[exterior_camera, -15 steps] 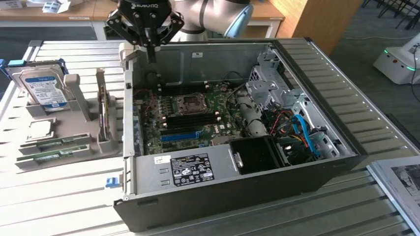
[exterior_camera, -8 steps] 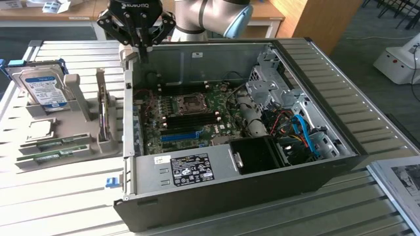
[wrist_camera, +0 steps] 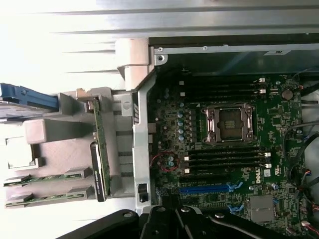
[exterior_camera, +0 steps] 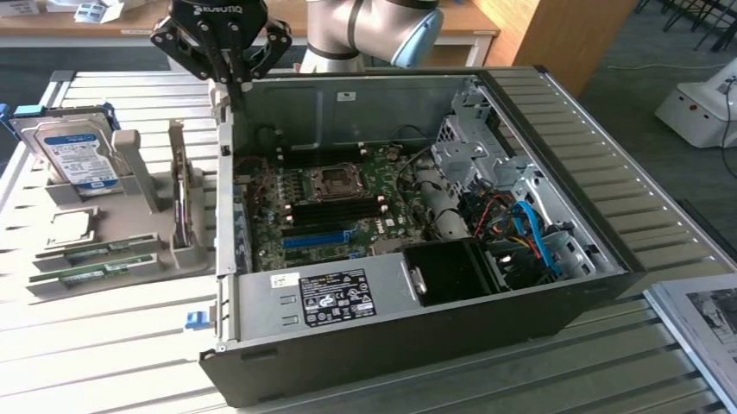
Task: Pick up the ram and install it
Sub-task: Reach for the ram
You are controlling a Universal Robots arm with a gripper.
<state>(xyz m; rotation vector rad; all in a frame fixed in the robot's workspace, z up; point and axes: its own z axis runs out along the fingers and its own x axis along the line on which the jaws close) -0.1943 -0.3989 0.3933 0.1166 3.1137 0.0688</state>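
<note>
Gripper (exterior_camera: 236,79) closed over case (exterior_camera: 403,345) wall; ram (exterior_camera: 102,249) in rack (exterior_camera: 138,177) near hard drive (exterior_camera: 75,155).

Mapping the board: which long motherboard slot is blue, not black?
The blue slot nearest the labelled metal box; those flanking the CPU socket are black.

Rack (exterior_camera: 161,259) holding hard drive (exterior_camera: 75,155) and ram (exterior_camera: 98,274), just beside the case (exterior_camera: 403,345), on the exterior view's left

A slatted metal table (exterior_camera: 103,354) carries an open computer case (exterior_camera: 403,355) at centre. A grey parts rack (exterior_camera: 155,259) stands at nine o'clock.
</note>
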